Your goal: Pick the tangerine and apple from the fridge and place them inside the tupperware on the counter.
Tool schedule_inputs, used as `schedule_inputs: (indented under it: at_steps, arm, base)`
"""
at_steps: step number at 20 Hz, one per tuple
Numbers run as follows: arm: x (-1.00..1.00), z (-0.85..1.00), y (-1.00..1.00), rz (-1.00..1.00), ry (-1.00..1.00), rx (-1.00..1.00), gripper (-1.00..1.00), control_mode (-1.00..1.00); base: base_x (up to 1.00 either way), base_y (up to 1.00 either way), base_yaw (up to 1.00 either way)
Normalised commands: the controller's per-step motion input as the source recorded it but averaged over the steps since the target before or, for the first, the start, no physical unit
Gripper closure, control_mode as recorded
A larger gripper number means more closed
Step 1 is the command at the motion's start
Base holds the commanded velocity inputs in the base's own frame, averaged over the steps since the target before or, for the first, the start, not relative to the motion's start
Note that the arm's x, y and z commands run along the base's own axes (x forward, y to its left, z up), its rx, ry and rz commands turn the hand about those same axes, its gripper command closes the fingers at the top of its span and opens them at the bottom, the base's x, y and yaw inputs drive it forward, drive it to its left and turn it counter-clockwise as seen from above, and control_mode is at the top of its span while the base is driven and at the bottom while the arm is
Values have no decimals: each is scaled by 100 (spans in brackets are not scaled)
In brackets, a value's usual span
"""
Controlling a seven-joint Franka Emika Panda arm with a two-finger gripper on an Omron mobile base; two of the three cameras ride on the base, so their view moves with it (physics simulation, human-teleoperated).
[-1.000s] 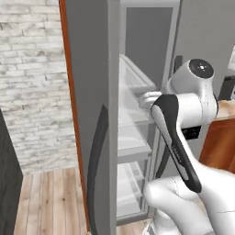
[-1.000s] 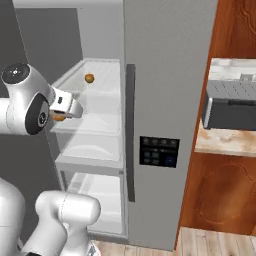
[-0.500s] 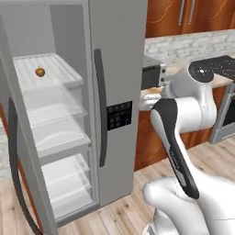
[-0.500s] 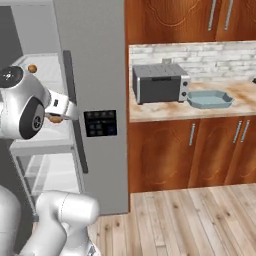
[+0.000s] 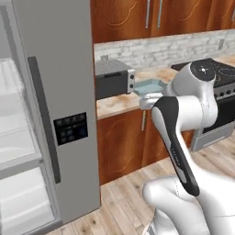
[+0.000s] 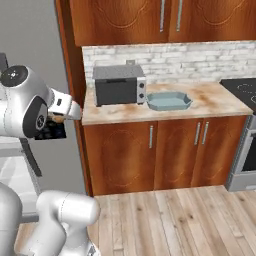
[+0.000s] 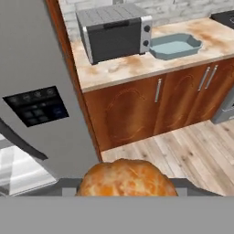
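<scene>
step: carrying fruit to counter (image 6: 210,97) | gripper (image 7: 122,194) clamped on tangerine (image 7: 122,178) (orange skin, no red) | tupperware (image 6: 169,101) beside toaster oven (image 6: 119,84) | next: reach over tupperware, then release

A rendered home kitchen is shown. A tall grey two-door fridge (image 5: 55,92) with a dark vertical handle and a black control panel is set beside reddish-brown wooden base cabinets (image 6: 165,150) topped by a beige, brown-speckled stone-look countertop (image 6: 210,97). On that countertop a dark grey toaster oven (image 6: 119,84) and a shallow pale blue-grey rectangular container (image 6: 169,101) are placed. Matching wall cupboards (image 6: 150,20), a pale brick backsplash (image 6: 200,60), a black-topped stove (image 5: 220,75) and a light plank floor (image 6: 175,220) are seen.
</scene>
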Motion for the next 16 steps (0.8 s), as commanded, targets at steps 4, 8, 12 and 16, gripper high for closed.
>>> schedule_inputs:
  at_steps: [4,8,12,16]
  arm:
    - [0,0,0,0,0,0,100,100]
    - [0,0,0,0,0,0,100,100]
    - [0,0,0,0,0,0,100,100]
    - [0,0,0,0,0,0,100,100]
  base:
    - [62,-95,0]
    - [85,-85,0]
    - [99,-76,0]
    - [100,-72,0]
